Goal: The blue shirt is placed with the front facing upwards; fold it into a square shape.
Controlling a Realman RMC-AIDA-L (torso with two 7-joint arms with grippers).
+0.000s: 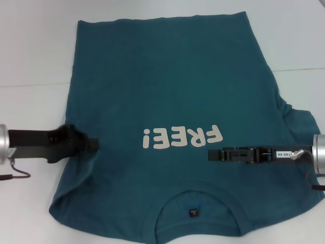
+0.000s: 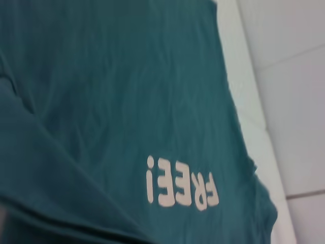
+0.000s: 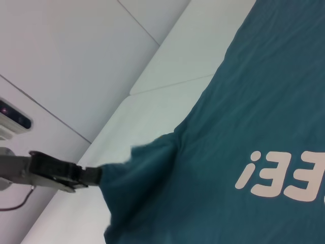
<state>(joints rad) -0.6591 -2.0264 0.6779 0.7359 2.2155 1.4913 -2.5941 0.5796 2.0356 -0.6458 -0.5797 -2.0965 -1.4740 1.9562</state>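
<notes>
The blue shirt [image 1: 167,86] lies front up on the white table [image 1: 30,46], collar [image 1: 195,189] toward me, with its cream "FREE!" lettering [image 1: 183,137] reading upside down. My left gripper [image 1: 95,145] is over the shirt's left edge near the sleeve, shut on a bunch of the cloth. In the right wrist view that cloth is pulled up into a peak at the left gripper [image 3: 96,175]. My right gripper [image 1: 209,154] hovers over the chest just right of the lettering. The left wrist view shows the shirt [image 2: 127,101] and its lettering [image 2: 180,189].
The right sleeve [image 1: 299,122] lies flat, spread out toward the table's right side. A small dark tag [image 1: 193,212] sits inside the neckline. White table surface [image 3: 167,66] runs along both sides and beyond the hem.
</notes>
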